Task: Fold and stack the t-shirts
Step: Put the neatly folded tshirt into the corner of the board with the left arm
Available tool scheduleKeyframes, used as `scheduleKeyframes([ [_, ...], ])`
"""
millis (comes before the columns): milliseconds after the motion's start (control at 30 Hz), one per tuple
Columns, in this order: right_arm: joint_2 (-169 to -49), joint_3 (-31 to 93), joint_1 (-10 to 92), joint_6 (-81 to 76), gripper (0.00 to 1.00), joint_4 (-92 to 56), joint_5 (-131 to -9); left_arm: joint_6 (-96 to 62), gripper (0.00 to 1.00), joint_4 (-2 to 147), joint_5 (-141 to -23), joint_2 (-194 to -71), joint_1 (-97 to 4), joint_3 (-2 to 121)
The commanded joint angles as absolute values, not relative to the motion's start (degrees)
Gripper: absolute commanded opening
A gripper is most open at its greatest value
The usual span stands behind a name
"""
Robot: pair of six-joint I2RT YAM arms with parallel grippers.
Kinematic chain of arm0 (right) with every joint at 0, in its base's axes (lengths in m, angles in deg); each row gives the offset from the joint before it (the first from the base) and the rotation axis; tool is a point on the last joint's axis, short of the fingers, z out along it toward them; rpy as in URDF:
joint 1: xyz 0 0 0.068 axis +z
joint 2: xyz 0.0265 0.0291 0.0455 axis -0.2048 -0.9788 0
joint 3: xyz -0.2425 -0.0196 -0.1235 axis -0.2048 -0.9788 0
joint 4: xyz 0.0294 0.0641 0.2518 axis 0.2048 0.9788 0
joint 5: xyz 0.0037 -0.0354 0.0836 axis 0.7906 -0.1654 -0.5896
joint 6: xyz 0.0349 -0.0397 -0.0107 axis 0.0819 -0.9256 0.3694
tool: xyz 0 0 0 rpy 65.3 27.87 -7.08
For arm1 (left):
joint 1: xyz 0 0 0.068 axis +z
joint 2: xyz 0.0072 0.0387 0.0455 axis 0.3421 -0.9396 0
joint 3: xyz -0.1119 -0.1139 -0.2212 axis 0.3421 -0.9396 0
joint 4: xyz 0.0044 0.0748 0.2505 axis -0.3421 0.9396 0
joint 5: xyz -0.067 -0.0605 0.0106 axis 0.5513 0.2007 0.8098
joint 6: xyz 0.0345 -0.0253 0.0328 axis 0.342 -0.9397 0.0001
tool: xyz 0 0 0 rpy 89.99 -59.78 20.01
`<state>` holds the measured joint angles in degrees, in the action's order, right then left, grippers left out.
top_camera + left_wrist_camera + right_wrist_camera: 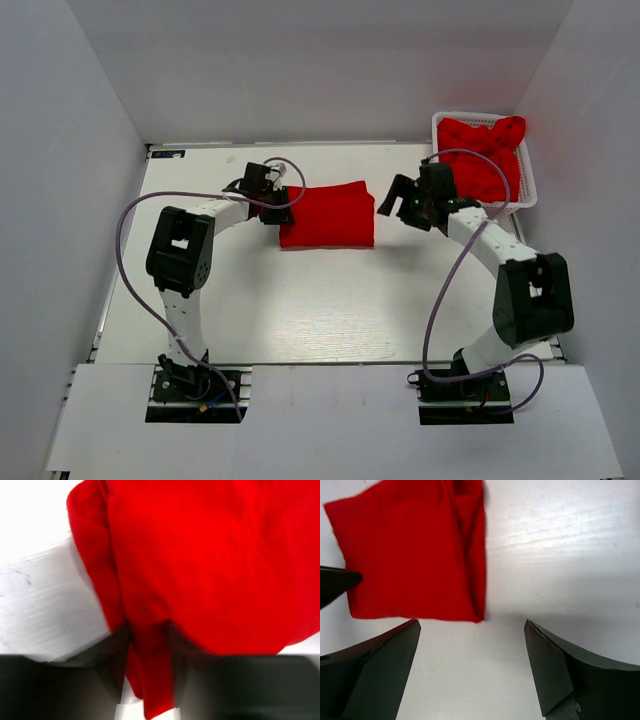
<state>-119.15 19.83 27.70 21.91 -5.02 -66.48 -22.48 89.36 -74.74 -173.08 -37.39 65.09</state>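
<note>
Lab booth: white walls [300,70], bolted arms [180,255].

From overhead at the near edge, looked steeply down over the whole worktop [300,310]. From the left wrist, sat pressed close against the folded t-shirt [210,565], blurred at the bottom. From the right wrist, looked down from farther back; shared that t-shirt with both other views.

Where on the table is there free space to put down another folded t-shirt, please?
The widest bare patch of table lies between the folded t-shirt and the near edge. A narrower strip runs behind the shirt, along the far edge. It is crowded at the far right corner, with the basket, and at both shirt ends, where the left gripper and right gripper sit.
</note>
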Motion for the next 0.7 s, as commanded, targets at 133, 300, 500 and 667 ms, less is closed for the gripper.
scheduleKeyframes([
  [133,-108.32,12.24,27.64,20.0,0.9,0.67,-63.04,-20.29,0.02,93.04,-76.98,-175.13,-38.2,68.73],
  [300,-102.78,10.48,27.55,19.21,0.9,4.72,-57.51,-19.59,0.0,98.66,-85.49,-175.13,-37.33,75.5],
  [500,-102.5,12.05,27.2,20.44,0.9,7.53,-53.03,-15.02,0.0,111.6,-96.39,-182.78,-33.46,94.72],
  [667,-103.91,16.27,26.58,21.14,0.9,8.68,-48.47,-10.45,0.0,115.03,-98.08,-188.84,-29.59,105.74],
])
